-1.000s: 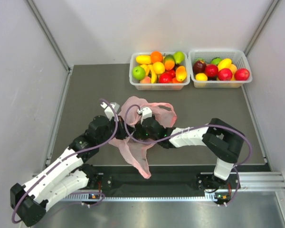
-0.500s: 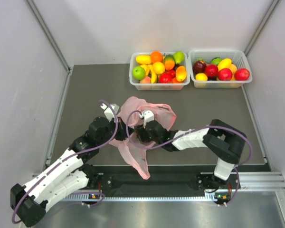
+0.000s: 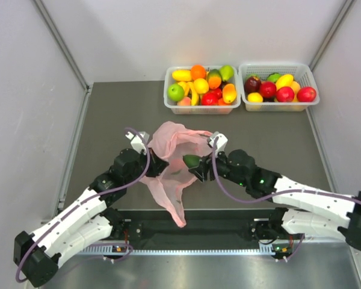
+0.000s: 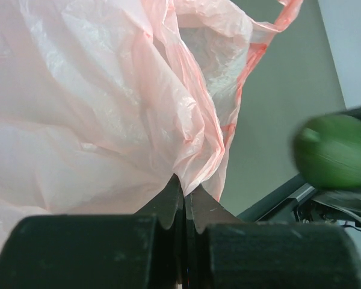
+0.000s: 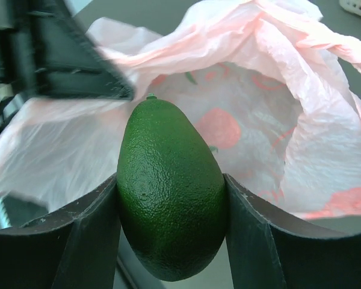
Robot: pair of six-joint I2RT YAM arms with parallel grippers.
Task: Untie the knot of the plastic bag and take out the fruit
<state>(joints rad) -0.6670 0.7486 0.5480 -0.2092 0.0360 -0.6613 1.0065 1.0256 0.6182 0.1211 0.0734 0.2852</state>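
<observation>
While pinching the green fruit point(image 5: 168, 205) by its flanks, long axis along the fingers of the right gripper point(image 5: 171, 180), stem forward. Just ahead, leftward: open mouth of the plastic bag point(image 3: 175, 139), film nipped tight by the left gripper point(image 4: 184, 201). Likely next: pull back rightward, clear of the mouth, toward the far baskets point(image 3: 202, 110).
</observation>
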